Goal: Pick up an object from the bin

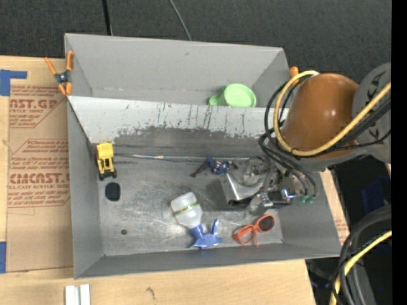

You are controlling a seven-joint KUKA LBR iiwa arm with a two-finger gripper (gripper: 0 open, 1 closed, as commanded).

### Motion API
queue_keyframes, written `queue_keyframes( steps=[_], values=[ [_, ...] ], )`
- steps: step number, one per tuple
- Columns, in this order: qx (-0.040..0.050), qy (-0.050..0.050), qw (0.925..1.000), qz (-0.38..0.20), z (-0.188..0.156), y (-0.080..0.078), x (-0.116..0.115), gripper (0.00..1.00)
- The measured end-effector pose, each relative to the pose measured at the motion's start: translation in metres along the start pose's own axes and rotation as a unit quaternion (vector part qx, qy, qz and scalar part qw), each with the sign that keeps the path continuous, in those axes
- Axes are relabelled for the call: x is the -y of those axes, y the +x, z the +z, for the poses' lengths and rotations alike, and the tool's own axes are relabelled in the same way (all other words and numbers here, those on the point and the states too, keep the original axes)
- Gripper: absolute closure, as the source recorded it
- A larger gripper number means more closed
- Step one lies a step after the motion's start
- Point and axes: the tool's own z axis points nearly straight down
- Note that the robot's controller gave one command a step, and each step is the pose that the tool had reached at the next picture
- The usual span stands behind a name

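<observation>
My gripper (pixel 243 184) is low in the right half of the bin, just above the floor. Red-orange toy sunglasses (pixel 254 229) lie right in front of it, toward the near wall. A small dark blue and brown thing (pixel 217 166) rests just beyond it on the far-left side. A clear plastic spray bottle lies on its side to the gripper's left, with its blue spray head near the front wall.
A yellow toy vehicle (pixel 104 159) stands by the left wall, with a small black oval piece (pixel 112 191) in front of it. A green round lid (pixel 236 96) sits behind the far partition. The arm's orange dome and cables hang over the bin's right rim.
</observation>
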Motion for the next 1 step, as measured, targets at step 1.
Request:
queue_keyframes(
  steps=[1],
  values=[
    [0.0029, 0.0, 1.0, -0.001, -0.011, -0.0019, 0.0012, 1.0]
  ],
)
